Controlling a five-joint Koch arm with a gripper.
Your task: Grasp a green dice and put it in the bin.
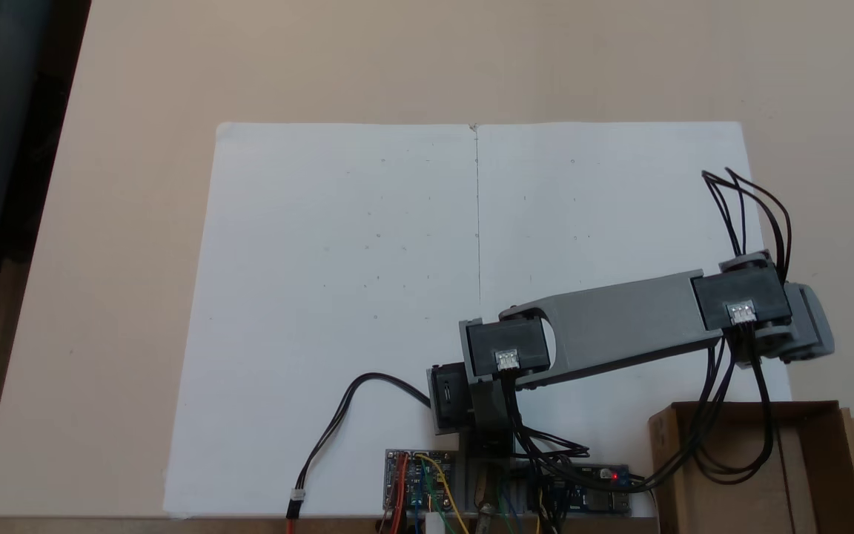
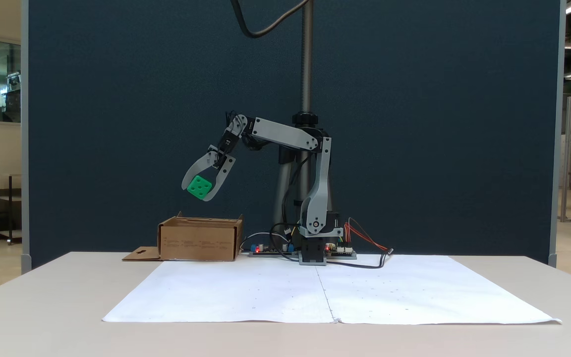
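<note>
Against the dark blue partition, over the pale surface [image 2: 67,297], I am holding the green dice [image 2: 199,187] clamped in the gripper [image 2: 198,193] left of frame centre, hanging near the bin [image 2: 199,243] but not yet over it, well clear of its rim.

Plastic, cardboard, paper
Dice [image 2: 199,187] is glossy green plastic; bin [image 2: 200,241] matt brown cardboard; sheet [image 1: 368,297] smooth white paper; table [image 1: 138,148] matt beige

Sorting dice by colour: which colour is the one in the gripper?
Bright green dice, clearest in the fixed view from the front.
</note>
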